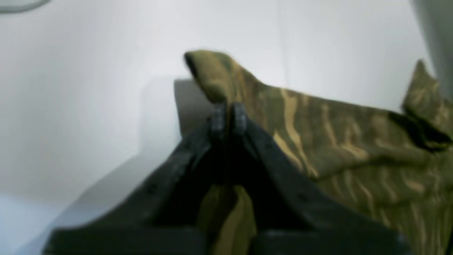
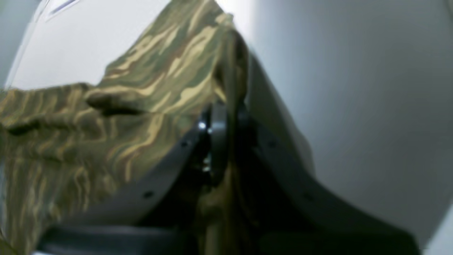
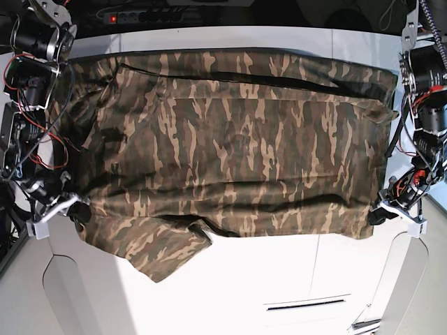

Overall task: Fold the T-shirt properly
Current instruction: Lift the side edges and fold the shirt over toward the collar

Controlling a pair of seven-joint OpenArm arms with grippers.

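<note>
The camouflage T-shirt (image 3: pixel 230 139) lies spread wide across the white table (image 3: pixel 279 279), with a sleeve flap hanging toward the front on my right. At its right edge in the base view, my left gripper (image 3: pixel 379 209) is shut on the fabric. The left wrist view shows the black fingertips pinched together on a raised fold of the T-shirt (image 1: pixel 336 141), at my left gripper (image 1: pixel 228 118). My right gripper (image 3: pixel 73 204) is shut on the opposite edge. In the right wrist view the T-shirt (image 2: pixel 141 88) runs up between the closed fingers of my right gripper (image 2: pixel 226 120).
Both arms with exposed cables stand along the table's left (image 3: pixel 28 105) and right (image 3: pixel 422 91) sides. A power strip (image 3: pixel 140 15) lies behind the far edge. A dark slot (image 3: pixel 300 305) is in the table's front part.
</note>
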